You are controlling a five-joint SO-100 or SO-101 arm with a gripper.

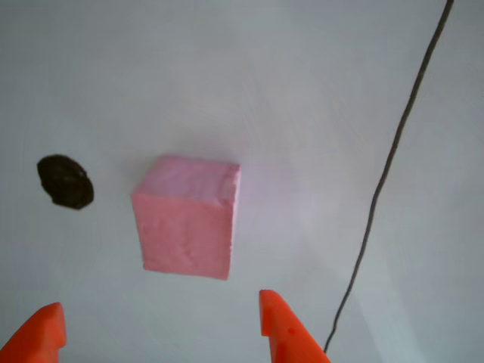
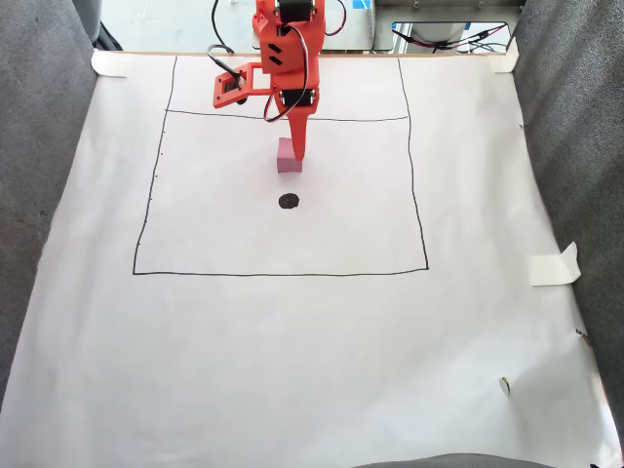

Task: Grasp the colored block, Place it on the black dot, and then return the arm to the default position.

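on the white paper sheet (image 2: pixel 312 341), inside the hand-drawn black square (image 2: pixel 281 274), the colored block (image 2: pixel 289 156) sits just above the black dot (image 2: pixel 289 202) in the fixed view, close but with a strip of paper between them. the arm (image 2: pixel 283 58) reaches down from the top edge, and its gripper (image 2: pixel 299 154) tip lies against the block's right side as seen there; whether it touches cannot be told at that size.

the other view looks down past the jaws: gripper (image 1: pixel 159 321) is spread wide, two orange tips at the bottom edge, wider apart than the block. the colored block (image 1: pixel 187 218) lies ahead of the tips, roughly centred on the gap but clear of both, not gripped. it rests flat on the paper, turned slightly, edges a bit rough. the black dot (image 1: pixel 65 181) is left of the block here, uncovered, with a small gap.

per view: the other view alone shows the jaw opening and a thin dark drawn line running down the right side. the fixed view adds the square outline, grey fabric (image 2: pixel 44 146) on both sides and a tape piece (image 2: pixel 554 265) at the right edge of the paper.
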